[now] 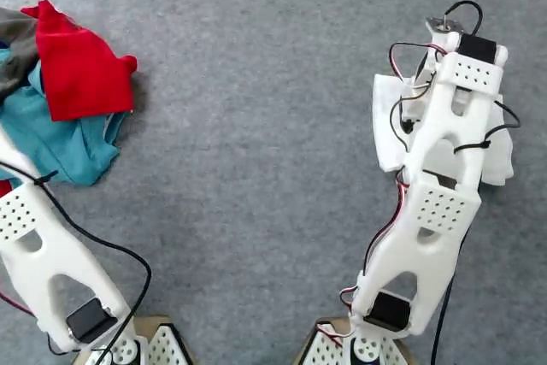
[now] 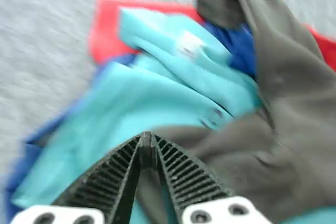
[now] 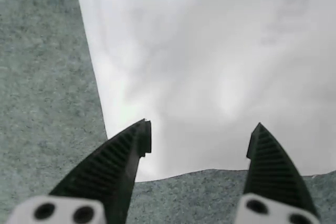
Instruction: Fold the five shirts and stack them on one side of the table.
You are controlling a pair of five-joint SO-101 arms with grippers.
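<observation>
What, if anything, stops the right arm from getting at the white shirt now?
Probably nothing. The right tool hangs open directly over the white shirt with nothing between, so yes, it looks reachable.

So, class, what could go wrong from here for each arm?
The left gripper is shut where the grey shirt overlaps the teal shirt, so a lift might drag tangled shirts together. The right gripper hangs open over the white shirt near its edge; closing there may bunch it instead of folding it.
</observation>
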